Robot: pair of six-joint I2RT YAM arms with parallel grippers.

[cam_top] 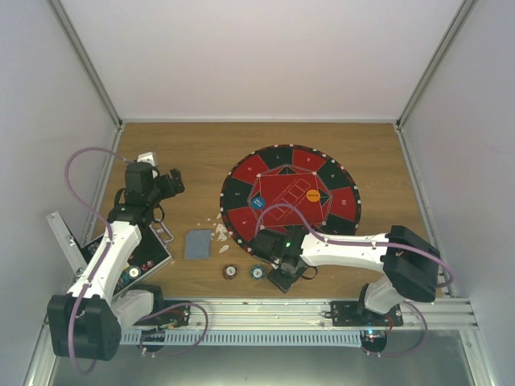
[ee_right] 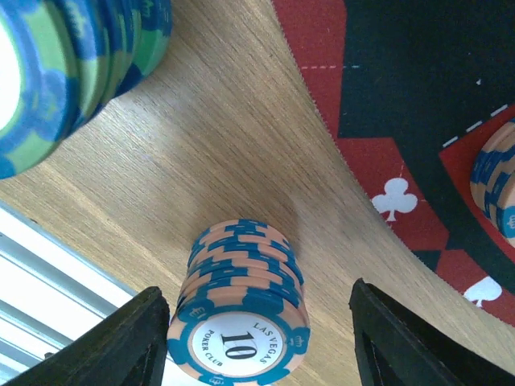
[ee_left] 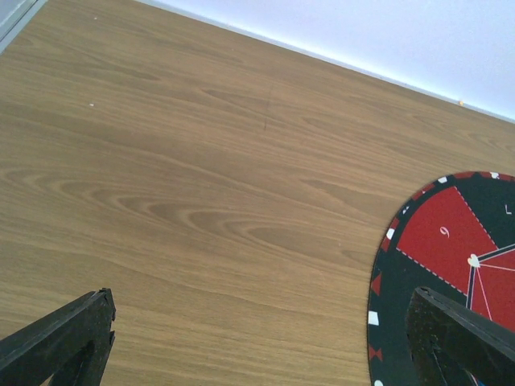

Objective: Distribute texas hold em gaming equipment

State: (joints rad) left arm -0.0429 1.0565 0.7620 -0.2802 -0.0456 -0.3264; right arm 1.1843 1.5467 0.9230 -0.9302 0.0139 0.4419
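Note:
A stack of orange-and-blue "10" poker chips (ee_right: 241,318) stands on the wood between my right gripper's open fingers; the gripper (ee_right: 257,293) straddles it without touching. A green-and-blue chip stack (ee_right: 56,72) stands beside it, and another orange-and-blue stack (ee_right: 497,186) sits on the mat. From above, my right gripper (cam_top: 284,276) is by the mat's near edge, next to a teal stack (cam_top: 257,272) and a red stack (cam_top: 230,272). A grey-blue card deck (cam_top: 196,244) lies left of them. My left gripper (cam_top: 170,183) is open and empty (ee_left: 261,322) above bare wood.
The round red-and-black mat (cam_top: 241,193) carries a blue disc (cam_top: 258,203) and an orange disc (cam_top: 313,195). An open black case (cam_top: 157,256) holding chips lies by the left arm. White scraps (cam_top: 220,233) lie near the deck. Walls enclose the table.

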